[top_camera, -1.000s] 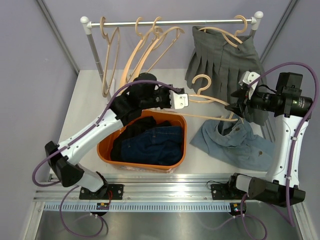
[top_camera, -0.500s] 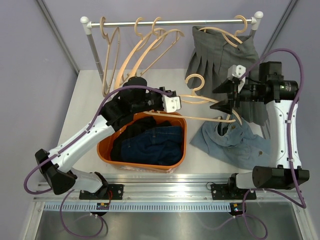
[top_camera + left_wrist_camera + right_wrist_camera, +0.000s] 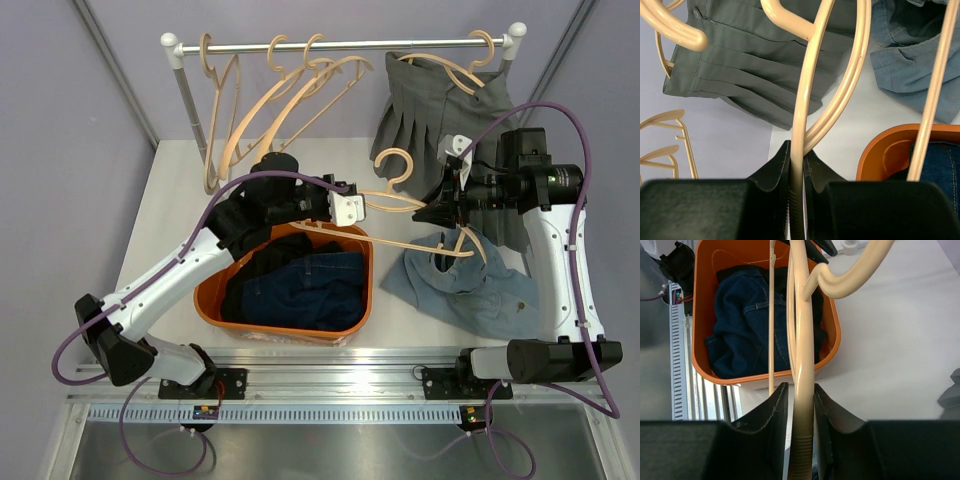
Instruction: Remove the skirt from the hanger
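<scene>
1. Rightward a second ago, the right claw (image 3: 440, 212) has since swung in toward the counter's middle and closed its wide gap. The left claw (image 3: 347, 208) has drawn back a little toward the left edge, and the hanger (image 3: 800, 340) has gone with it.
2. Left claw: clamped on a thin rod of the hanger, fingers (image 3: 775, 167) nearly together around it.
3. Right claw: its fingers (image 3: 776, 412) sit tight against both sides of the hanger's thick arm, gripping it.
4. Both claws hold the hanger in the air over the middle of the counter (image 3: 165, 210), its hook toward the far edge. It carries no cloth.
5. The skirt (image 3: 440, 115), grey and pleated, hangs on another hanger at the right end of the rail (image 3: 340, 45), which runs along the far edge. Its hem drops behind the right arm.
6. A light blue denim piece (image 3: 480, 290) lies crumpled on the counter near the right edge, below the held hanger's right end. I cannot tell what sort of garment it is.
7. An orange bin (image 3: 704, 305) sits toward the near edge, left of the denim, with dark jeans (image 3: 310, 290) and black cloth inside. The hanger's left end reaches over its far rim.
8. Bare hangers (image 3: 318, 66) hang from the left half of the rail.
</scene>
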`<state>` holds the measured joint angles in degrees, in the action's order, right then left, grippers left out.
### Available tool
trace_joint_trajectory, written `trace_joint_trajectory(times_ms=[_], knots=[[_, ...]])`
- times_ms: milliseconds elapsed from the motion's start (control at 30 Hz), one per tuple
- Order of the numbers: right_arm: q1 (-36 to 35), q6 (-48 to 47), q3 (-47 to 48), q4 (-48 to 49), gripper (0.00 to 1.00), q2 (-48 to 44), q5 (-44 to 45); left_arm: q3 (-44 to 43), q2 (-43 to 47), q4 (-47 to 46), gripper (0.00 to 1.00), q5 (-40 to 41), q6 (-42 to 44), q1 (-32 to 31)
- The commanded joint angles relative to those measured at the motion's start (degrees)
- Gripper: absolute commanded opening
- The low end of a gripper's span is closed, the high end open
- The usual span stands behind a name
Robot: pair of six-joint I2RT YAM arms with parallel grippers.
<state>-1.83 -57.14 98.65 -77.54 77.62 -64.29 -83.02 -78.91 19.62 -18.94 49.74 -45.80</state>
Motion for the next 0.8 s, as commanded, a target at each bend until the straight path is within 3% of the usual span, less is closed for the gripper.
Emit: trace_joint_trajectory(times_ms=[0,133,233,267,300,367,400,500,533,767], knots=[[-0.28,1.77,-0.30,-12.37,0.31,-1.25,0.57,-3.46,-0.54,-5.90,0.00,-1.10,0.63,0.01],[-0.28,1.86,-0.57,-12.46,0.01,-1.51,0.13,-4.43,-1.41,-7.22,0.00,-2.06,-1.04,-0.08],[-0.28,2.39,-0.48,-12.37,0.00,-2.21,0.31,-3.82,-1.42,-10.73,0.02,-2.59,-3.32,0.01],[-0.28,2.65,-0.48,-12.29,0.00,-2.82,0.57,-2.86,-1.16,-12.04,0.11,-1.81,-5.50,0.01],[-0.28,3.78,-0.65,-11.42,0.00,-3.35,1.09,-2.32,-0.98,-15.10,0.37,-1.11,-6.92,0.01],[-0.20,5.28,-1.35,-10.01,0.00,-5.19,3.55,-1.53,-0.28,-17.76,0.58,1.69,-10.43,0.01],[-0.28,7.73,-1.88,-7.65,0.00,-6.07,6.34,-1.61,-0.01,-19.25,0.79,2.50,-11.41,0.01],[-0.02,13.18,-4.86,-1.33,0.00,-9.85,12.15,-3.63,0.60,-19.35,0.95,5.05,-14.57,0.10],[0.15,14.42,-6.09,-0.08,0.00,-11.34,15.39,-4.25,0.69,-19.35,0.99,6.62,-16.41,0.19],[1.03,23.82,-7.34,10.03,0.00,-14.17,29.47,-7.77,3.85,-16.10,0.99,14.97,-24.50,0.27]])
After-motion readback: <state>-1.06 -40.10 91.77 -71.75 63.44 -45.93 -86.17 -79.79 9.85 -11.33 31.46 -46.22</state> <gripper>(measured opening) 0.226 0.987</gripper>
